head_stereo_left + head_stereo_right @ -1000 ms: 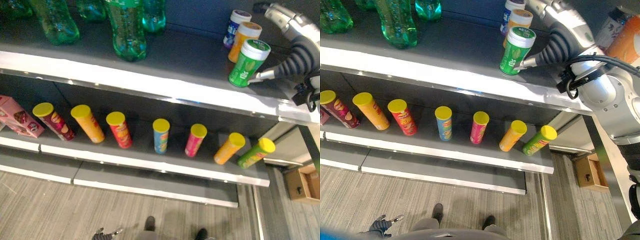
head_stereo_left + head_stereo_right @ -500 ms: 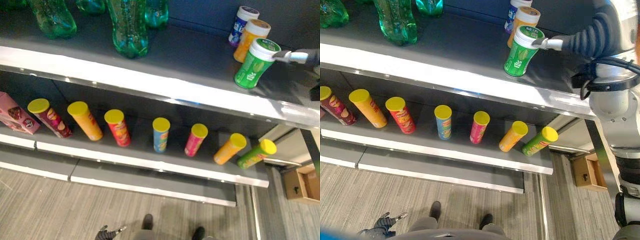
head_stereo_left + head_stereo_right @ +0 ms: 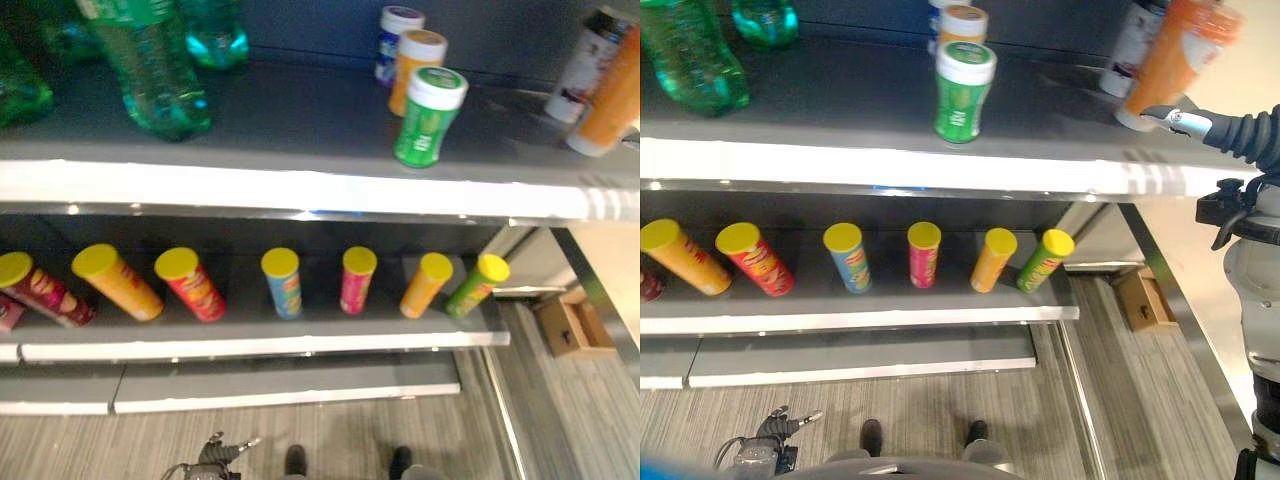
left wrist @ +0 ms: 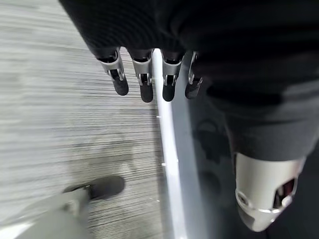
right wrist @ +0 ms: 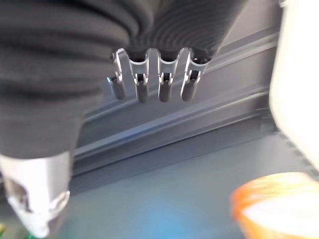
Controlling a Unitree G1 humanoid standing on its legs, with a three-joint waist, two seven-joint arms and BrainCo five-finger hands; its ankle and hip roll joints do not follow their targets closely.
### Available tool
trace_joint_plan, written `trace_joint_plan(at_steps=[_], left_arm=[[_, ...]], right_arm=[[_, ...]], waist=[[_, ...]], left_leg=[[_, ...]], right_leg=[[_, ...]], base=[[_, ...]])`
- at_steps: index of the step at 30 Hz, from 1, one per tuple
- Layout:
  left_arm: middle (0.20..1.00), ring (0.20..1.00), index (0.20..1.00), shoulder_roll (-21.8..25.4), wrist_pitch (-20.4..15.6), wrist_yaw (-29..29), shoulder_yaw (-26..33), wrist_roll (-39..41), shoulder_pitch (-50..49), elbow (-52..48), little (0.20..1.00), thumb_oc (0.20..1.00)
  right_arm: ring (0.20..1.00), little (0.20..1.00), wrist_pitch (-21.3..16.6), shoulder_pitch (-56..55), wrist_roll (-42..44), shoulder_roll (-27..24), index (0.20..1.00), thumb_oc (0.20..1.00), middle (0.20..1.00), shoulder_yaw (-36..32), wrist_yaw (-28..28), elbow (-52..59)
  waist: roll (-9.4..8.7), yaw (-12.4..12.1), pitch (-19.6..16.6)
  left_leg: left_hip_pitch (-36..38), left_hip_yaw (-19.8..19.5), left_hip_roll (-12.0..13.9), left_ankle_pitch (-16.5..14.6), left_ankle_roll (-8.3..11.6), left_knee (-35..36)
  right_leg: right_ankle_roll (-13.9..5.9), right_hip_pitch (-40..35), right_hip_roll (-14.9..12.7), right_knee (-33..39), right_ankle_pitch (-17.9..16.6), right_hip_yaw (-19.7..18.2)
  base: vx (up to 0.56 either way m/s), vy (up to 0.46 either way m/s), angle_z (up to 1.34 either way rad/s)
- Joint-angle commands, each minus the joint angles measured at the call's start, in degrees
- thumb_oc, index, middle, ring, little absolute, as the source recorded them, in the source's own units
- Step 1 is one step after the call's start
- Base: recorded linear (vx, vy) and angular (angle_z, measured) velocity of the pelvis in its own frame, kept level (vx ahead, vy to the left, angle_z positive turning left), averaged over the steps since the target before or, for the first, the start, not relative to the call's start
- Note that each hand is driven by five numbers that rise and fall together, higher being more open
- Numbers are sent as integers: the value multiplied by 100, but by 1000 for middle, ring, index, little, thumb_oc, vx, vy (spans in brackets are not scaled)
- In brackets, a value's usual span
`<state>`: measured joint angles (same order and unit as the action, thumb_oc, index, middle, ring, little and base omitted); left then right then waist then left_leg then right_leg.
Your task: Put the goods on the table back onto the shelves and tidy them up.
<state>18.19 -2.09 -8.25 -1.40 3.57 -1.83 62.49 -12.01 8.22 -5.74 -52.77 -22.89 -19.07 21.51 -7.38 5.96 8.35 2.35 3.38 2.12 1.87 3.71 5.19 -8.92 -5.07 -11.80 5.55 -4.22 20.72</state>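
Robot hand on our right (image 3: 1180, 120) is raised, open, empty, near the orange canister (image 3: 1180, 50); we move quickly, but must not topple it off the upper shelf (image 3: 840, 155).

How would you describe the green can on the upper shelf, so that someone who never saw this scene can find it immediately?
Look at the upper shelf of the dark rack, above the row of yellow-lidded tubes. Right of the green bottles, three cans stand in a short line running front to back. The green can is the front one, nearest the shelf edge, with a white lid; behind it are an orange can and a blue can.
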Motion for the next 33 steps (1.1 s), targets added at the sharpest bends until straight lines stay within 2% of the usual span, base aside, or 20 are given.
trace_joint_plan(at_steps=[1,5,8,10,13,14,15,18,19,20,22,23,24,25,26,28,30,32,33], left_arm=[[1000,1000,1000,264,-146,124,-122,-226,104,102,1000,1000],[1000,1000,1000,327,-201,268,-141,-211,75,-136,1000,1000],[1000,1000,1000,409,-265,390,-90,-207,25,-405,1000,1000],[1000,1000,1000,432,-268,410,-86,-196,-1,-451,1000,1000],[1000,1000,1000,511,-279,485,-1,-116,-55,-651,1000,1000],[1000,1000,1000,519,-252,501,52,-68,-56,-701,1000,1000],[1000,1000,1000,523,-251,502,50,-68,-60,-703,1000,1000],[1000,1000,1000,514,-221,566,138,-56,-113,-779,1000,1000],[1000,1000,1000,518,-220,568,136,-56,-117,-782,1000,1000],[1000,1000,1000,503,-200,652,191,-81,-185,-833,1000,1000],[1000,1000,1000,503,-180,714,223,-93,-246,-875,1000,1000],[1000,1000,1000,471,-163,775,224,-89,-308,-904,1000,1000],[1000,1000,1000,472,-151,797,213,-97,-328,-917,1000,1000],[1000,1000,1000,476,-136,838,200,-108,-343,-950,1000,1000],[1000,1000,1000,509,-93,929,159,-188,-313,-983,1000,1000],[1000,1000,1000,545,-86,981,23,-206,-233,-1059,1000,1000],[1000,1000,1000,590,-90,974,-145,-224,-92,-1078,1000,1000],[1000,1000,1000,555,-93,912,-306,-192,59,-1018,1000,1000],[1000,1000,1000,518,-95,863,-342,-164,95,-982,1000,1000]], right_arm=[[1000,1000,-256,257,872,-45,1000,1000,1000,-201,278,-126],[1000,1000,-402,-91,1858,178,1000,1000,1000,-406,773,-187],[1000,1000,-301,-524,2289,147,1000,1000,1000,-391,1286,-324],[1000,1000,-263,-669,2423,123,1000,1000,1000,-410,1396,-406],[1000,1000,-94,-1319,3421,527,1000,1000,1000,-370,2043,-672],[1000,1000,37,-1623,3771,827,1000,1000,1000,-254,2261,-930],[1000,1000,34,-1627,3779,828,1000,1000,1000,-257,2269,-935],[1000,1000,325,-2051,4365,1368,1000,1000,1000,-173,2727,-1207],[1000,1000,326,-2057,4371,1371,1000,1000,1000,-176,2733,-1206],[1000,1000,541,-2307,4734,1677,1000,1000,1000,-63,3098,-1425],[1000,1000,685,-2462,4895,1849,1000,1000,1000,-30,3279,-1572],[1000,1000,851,-2569,5142,2149,1000,1000,1000,91,3493,-1971],[1000,1000,872,-2558,5215,2237,1000,1000,1000,236,3549,-2287],[1000,1000,944,-2608,5158,2316,1000,1000,1000,412,3606,-2522],[1000,1000,1222,-2703,4753,2367,1000,1000,1000,966,3819,-3203],[1000,1000,1329,-2606,3923,2284,1000,1000,1000,1735,3908,-4138],[1000,1000,1465,-2401,3232,2445,1000,1000,1000,2278,3901,-4964],[1000,1000,1363,-2053,2883,2839,1000,1000,1000,2576,3556,-6018],[1000,1000,1320,-1929,2922,3062,1000,1000,1000,2500,3349,-6447]], waist=[[-28,-197,-195],[23,-36,-187],[15,68,-150],[7,78,-150],[-26,160,-78],[-36,195,-35],[-40,193,-38],[-17,247,16],[-20,246,12],[5,274,39],[13,290,39],[39,324,41],[43,311,45],[41,300,47],[28,271,51],[10,182,98],[-3,106,134],[8,24,163],[14,5,177]], left_leg=[[132,498,322,-888,102,-516],[171,657,324,-910,89,-533],[182,749,320,-903,88,-532],[181,771,322,-898,89,-528],[140,817,327,-855,89,-510],[102,825,323,-832,90,-512],[100,825,322,-832,90,-514],[69,823,315,-810,83,-516],[67,823,315,-810,83,-516],[53,827,301,-803,76,-517],[51,835,296,-807,70,-519],[51,847,286,-810,64,-519],[47,846,280,-807,61,-525],[47,847,276,-802,61,-527],[45,838,262,-784,66,-522],[43,801,258,-783,74,-540],[-6,750,250,-764,72,-560],[-46,675,231,-765,64,-583],[-45,663,229,-772,59,-591]], right_leg=[[-276,49,-185,-533,705,-275],[-308,161,-174,-534,644,-494],[-336,232,-172,-529,587,-590],[-338,255,-173,-528,572,-616],[-359,335,-183,-533,522,-664],[-368,369,-192,-556,506,-667],[-368,371,-194,-558,508,-668],[-372,407,-211,-573,511,-680],[-372,409,-212,-574,512,-680],[-375,430,-226,-581,508,-686],[-379,434,-238,-587,510,-682],[-382,448,-262,-586,497,-683],[-383,450,-269,-585,489,-679],[-383,444,-279,-584,481,-672],[-388,420,-293,-568,465,-642],[-380,392,-298,-574,461,-608],[-373,381,-315,-571,458,-541],[-362,353,-324,-577,480,-470],[-359,335,-329,-584,487,-453]], base=[[-12,43,-31],[-24,44,-30],[-39,41,-23],[-25,14,-6],[-51,18,-13],[-42,1,-16],[-32,-3,-6],[-9,2,-4],[0,0,0],[0,0,0],[0,0,0],[0,0,0],[0,0,0],[1,2,-6],[-2,-9,-3],[-16,-15,2],[-36,-28,6],[-13,-29,14],[-3,-30,18]])
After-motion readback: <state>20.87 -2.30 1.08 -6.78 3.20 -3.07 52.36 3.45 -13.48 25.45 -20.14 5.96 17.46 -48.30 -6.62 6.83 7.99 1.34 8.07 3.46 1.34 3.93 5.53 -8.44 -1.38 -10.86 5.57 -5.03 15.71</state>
